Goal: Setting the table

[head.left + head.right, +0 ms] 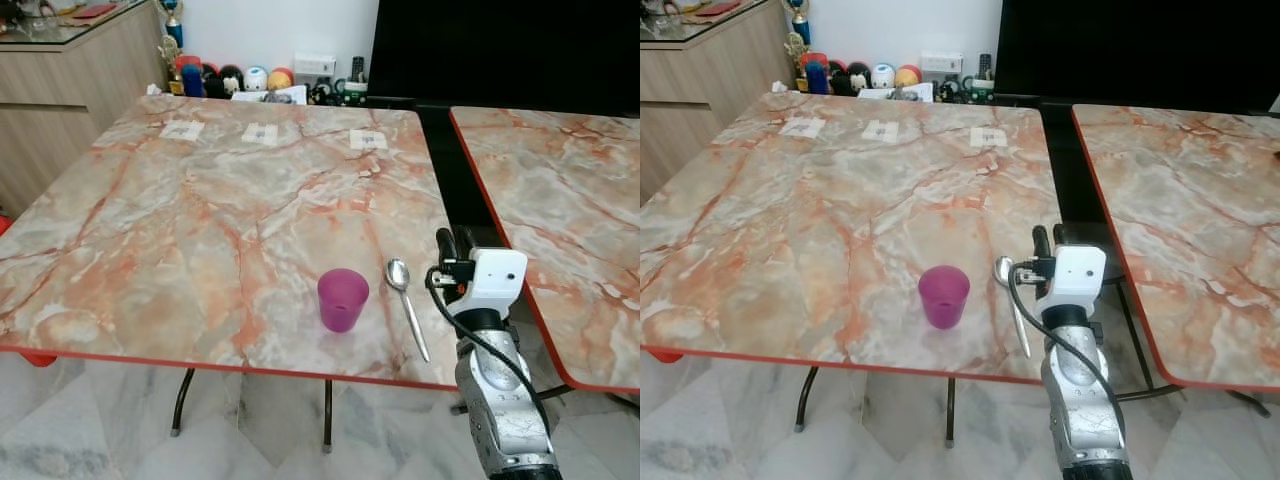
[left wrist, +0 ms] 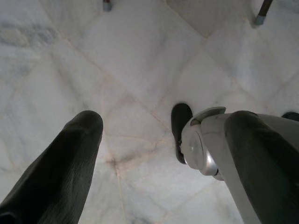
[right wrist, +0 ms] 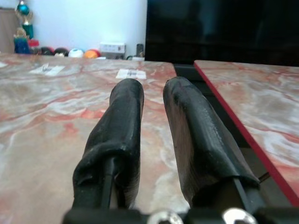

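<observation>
Where tables [image 1: 250,200] part, right hand [image 1: 452,243]

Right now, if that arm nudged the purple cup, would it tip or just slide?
The purple cup looks like thin plastic and seems empty, so it is probably light. It narrows toward its base, so a high nudge might tip it; a low one would likely slide it on the smooth marble-patterned table.

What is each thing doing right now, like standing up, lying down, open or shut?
Purple cup: upright on the near table, mouth up; contents cannot be told.
Spoon: lying flat beside the cup, bowl end away from the robot.
Right gripper: raised at the table's edge, fingers slightly apart, holding nothing.
Left gripper: hanging over the floor, open, empty.
</observation>
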You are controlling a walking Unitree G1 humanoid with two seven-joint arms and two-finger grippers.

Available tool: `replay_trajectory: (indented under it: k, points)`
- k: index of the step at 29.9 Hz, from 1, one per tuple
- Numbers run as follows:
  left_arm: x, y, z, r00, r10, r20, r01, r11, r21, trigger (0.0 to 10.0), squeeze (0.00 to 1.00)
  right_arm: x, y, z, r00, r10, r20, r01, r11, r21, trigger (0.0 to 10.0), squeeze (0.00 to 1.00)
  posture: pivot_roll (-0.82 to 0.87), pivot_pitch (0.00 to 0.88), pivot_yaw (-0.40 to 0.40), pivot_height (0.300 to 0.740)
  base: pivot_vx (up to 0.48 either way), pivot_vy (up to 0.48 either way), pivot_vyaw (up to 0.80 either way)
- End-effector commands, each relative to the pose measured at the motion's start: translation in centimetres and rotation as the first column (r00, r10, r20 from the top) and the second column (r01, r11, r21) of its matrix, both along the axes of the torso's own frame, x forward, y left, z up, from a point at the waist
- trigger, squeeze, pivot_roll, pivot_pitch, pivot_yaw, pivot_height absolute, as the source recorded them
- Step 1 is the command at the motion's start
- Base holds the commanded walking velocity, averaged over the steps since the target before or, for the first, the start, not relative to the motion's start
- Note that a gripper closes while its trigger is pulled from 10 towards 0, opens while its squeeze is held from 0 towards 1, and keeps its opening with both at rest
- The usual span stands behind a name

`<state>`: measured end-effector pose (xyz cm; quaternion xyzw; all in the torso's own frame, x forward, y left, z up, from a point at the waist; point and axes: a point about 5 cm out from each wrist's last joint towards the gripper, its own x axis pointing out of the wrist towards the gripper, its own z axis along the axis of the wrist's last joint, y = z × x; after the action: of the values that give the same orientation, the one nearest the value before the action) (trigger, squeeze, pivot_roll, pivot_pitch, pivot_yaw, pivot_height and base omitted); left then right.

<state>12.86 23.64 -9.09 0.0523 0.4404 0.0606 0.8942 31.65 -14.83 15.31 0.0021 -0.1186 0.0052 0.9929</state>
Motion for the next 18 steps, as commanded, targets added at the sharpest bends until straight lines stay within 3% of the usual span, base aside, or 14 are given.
replay_trajectory:
  k: [1,5,18]
  points:
    - [-0.66,-0.09,-0.30,0.999,0.008,-0.031,-0.008,1.000,0.000,10.0,0.00,-0.16,-0.29,-0.47,1.000,0.001,-0.026,-0.002,1.000,-0.025,10.0,0.00,0.04,0.081,-0.034,0.740,0.000,0.000,0.00]
    - [-0.63,-0.14,-0.31,0.999,0.000,-0.032,0.000,1.000,-0.001,10.0,0.00,-0.48,0.43,-0.91,0.997,0.066,-0.043,-0.068,0.996,-0.060,10.0,0.00,0.03,0.083,-0.032,0.740,0.000,0.000,0.00]
    - [-0.62,-0.08,-0.29,1.000,0.013,-0.028,-0.013,1.000,-0.008,10.0,0.00,-0.23,0.37,-0.29,0.998,0.062,-0.008,-0.063,0.996,-0.068,10.0,0.00,0.04,0.092,-0.034,0.740,0.000,0.000,0.06]
